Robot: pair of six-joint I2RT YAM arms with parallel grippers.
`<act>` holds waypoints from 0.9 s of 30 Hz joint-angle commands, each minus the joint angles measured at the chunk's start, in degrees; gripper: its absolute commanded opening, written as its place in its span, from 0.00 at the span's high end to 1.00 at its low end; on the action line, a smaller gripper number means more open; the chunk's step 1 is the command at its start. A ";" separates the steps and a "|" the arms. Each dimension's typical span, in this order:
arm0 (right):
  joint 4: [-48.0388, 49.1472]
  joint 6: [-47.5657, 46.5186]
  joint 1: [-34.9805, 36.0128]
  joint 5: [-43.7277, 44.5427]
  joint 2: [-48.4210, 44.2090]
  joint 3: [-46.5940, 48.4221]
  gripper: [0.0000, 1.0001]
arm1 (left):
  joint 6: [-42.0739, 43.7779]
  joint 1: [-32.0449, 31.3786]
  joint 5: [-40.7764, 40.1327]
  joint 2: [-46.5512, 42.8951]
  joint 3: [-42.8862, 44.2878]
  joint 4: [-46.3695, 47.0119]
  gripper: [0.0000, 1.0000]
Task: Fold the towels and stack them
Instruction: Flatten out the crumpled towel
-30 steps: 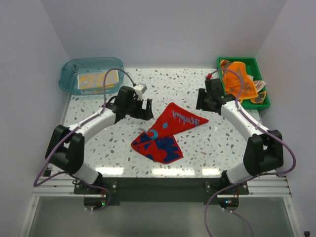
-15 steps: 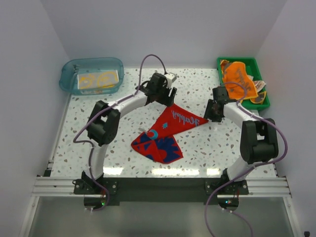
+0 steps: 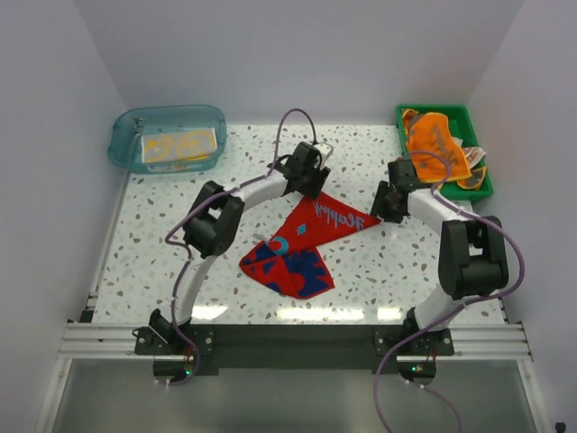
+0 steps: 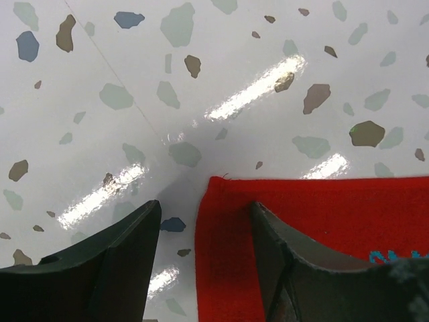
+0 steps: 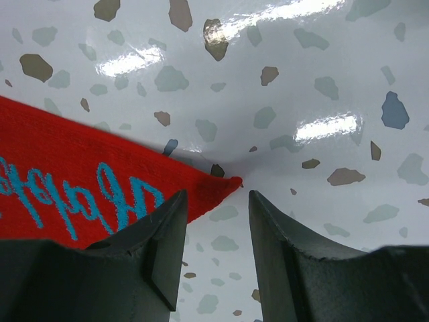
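The red towel (image 3: 306, 239) lies mid-surface, loosely doubled so that its near part shows a blue-and-red printed face while the far part is plain red with teal script. The left tool (image 4: 206, 208) hangs low over the far-left corner with its jaws parted and nothing held. One finger is over the cloth, the other over the bare surface (image 3: 180, 225). The right tool (image 5: 218, 198) straddles the pointed right corner, likewise parted and empty. To pinch cleanly, each tool probably needs to drop until its lower finger scrapes under the hem. They should close together, so the edge lifts level rather than skewing. The left looks set a little off its corner and may want shifting inward first. The cloth is thin, matte and finely woven, with a stitched hem, so it should drape limply and slide easily on the glossy speckled terrazzo. A shallow bite risks catching only one layer or pushing the corner away. An orange towel (image 3: 433, 144) is heaped in the green tray (image 3: 451, 109) at the far right. A folded cream towel (image 3: 180, 144) sits inside the clear blue tub (image 3: 122, 149) at the far left.
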 commanded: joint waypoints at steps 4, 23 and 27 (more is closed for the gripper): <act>2.48 -0.06 -0.11 -0.50 -0.21 -0.50 0.55 | 2.32 -1.53 -5.25 1.97 2.50 2.08 0.42; 6.87 -1.29 0.07 -3.05 3.21 -1.90 0.52 | 3.90 -2.76 -4.64 0.48 -3.47 3.31 0.98; 7.49 -1.29 -0.02 -2.96 4.36 -1.38 0.55 | 3.99 -2.76 -4.55 0.39 -3.47 3.31 1.00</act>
